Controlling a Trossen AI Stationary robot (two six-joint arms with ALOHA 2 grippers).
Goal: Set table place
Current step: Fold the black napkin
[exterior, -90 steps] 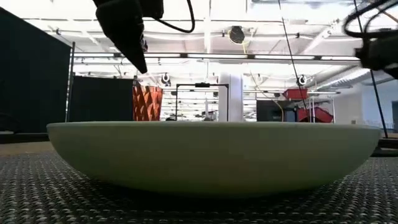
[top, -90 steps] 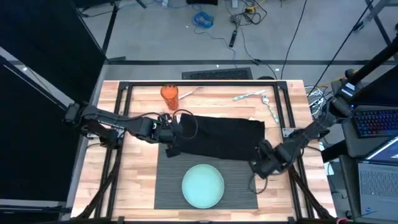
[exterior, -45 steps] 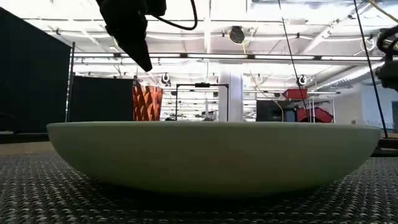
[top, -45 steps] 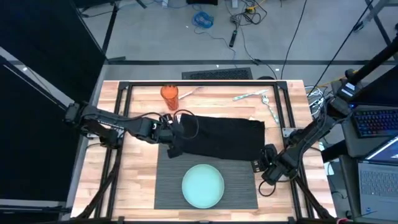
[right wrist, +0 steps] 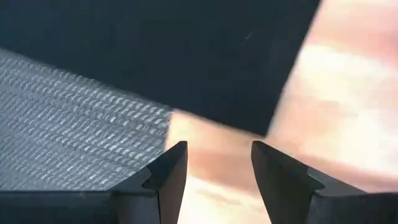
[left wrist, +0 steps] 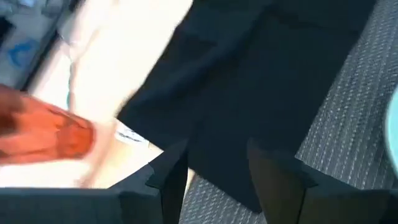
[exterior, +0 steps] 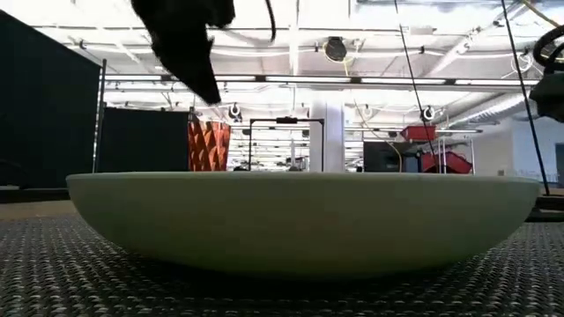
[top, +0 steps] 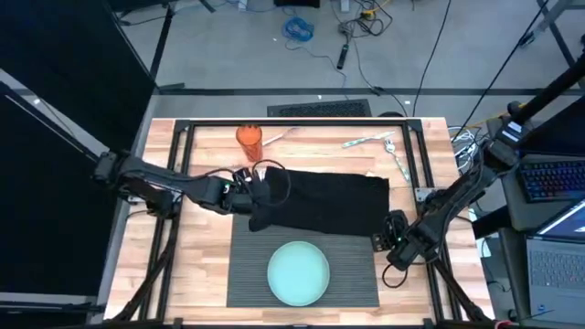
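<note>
The dark grey ribbed placemat lies on the wooden table at the near middle, with the pale teal plate resting on it. A black napkin lies flat behind the plate, its near edge over the placemat's far edge. My left gripper hovers open over the napkin's near left corner, raised above the table in the low view. My right gripper is open beside the placemat's right edge, over bare wood near the napkin's near right corner.
An orange cup stands at the far left of the table. Cutlery lies at the far right, with another piece beside it. A black metal frame runs around the work area. Bare wood lies left and right of the placemat.
My right gripper has moved only slightly and is still by the napkin's near right corner. The napkin, plate and placemat have stayed where they were.
</note>
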